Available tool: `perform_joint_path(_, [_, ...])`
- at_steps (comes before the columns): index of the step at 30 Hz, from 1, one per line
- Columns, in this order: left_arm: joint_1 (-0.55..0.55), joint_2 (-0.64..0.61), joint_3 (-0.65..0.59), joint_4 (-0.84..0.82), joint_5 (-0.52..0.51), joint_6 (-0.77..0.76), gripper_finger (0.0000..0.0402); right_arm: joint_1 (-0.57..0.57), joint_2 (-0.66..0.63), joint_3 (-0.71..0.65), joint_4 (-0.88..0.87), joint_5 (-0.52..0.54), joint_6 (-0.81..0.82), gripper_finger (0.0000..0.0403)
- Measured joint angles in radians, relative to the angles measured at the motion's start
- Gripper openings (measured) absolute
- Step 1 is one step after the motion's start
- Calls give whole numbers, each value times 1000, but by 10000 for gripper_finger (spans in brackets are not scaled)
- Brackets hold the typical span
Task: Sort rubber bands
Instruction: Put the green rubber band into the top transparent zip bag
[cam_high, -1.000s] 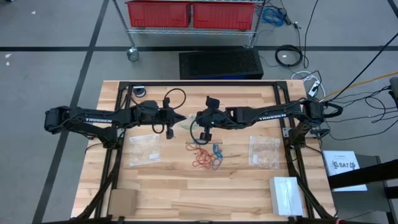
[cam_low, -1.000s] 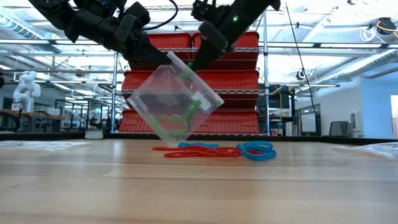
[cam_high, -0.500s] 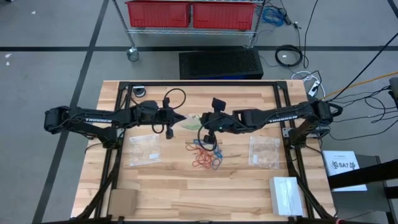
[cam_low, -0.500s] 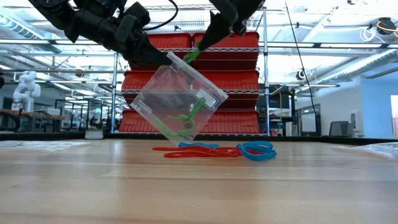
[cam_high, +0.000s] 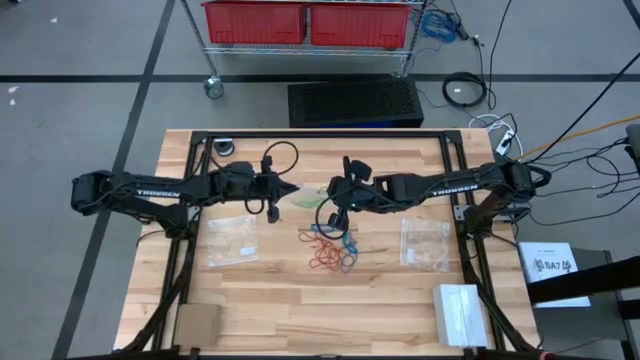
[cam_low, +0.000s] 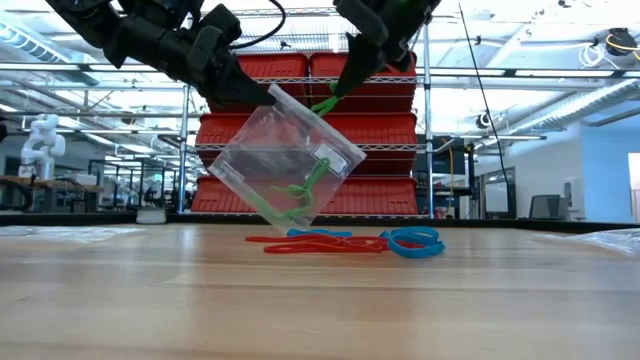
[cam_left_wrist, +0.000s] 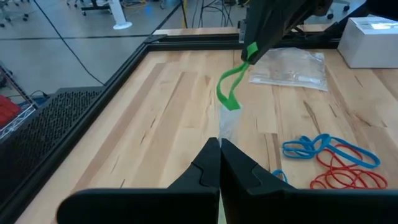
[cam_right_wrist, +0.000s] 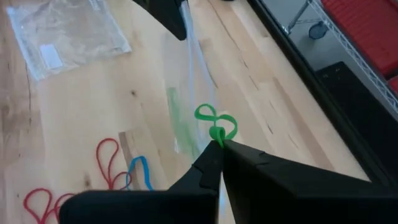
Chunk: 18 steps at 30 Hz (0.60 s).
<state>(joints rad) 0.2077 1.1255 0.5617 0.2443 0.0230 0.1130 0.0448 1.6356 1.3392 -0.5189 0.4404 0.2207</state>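
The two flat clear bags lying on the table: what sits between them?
In the high view, a loose pile of red and blue rubber bands lies on the wood between the left flat bag and the right flat bag.

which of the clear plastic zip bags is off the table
The clear zip bag with green bands inside, pinched at its top edge by the left gripper. The other two clear bags lie flat on the wooden table.
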Motion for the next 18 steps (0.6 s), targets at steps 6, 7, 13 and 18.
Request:
perform_joint_path(6, [0, 0, 0, 0, -8, 0, 0, 0, 0, 0, -2, -58, 4, 0])
perform_joint_path(7, [0, 0, 0, 0, -8, 0, 0, 0, 0, 0, -2, -60, 3, 0])
perform_joint_path(13, [0, 0, 0, 0, -8, 0, 0, 0, 0, 0, 24, -84, -66, 0])
perform_joint_path(18, [0, 0, 0, 0, -8, 5, 0, -7, 0, 0, 39, -154, -119, 0])
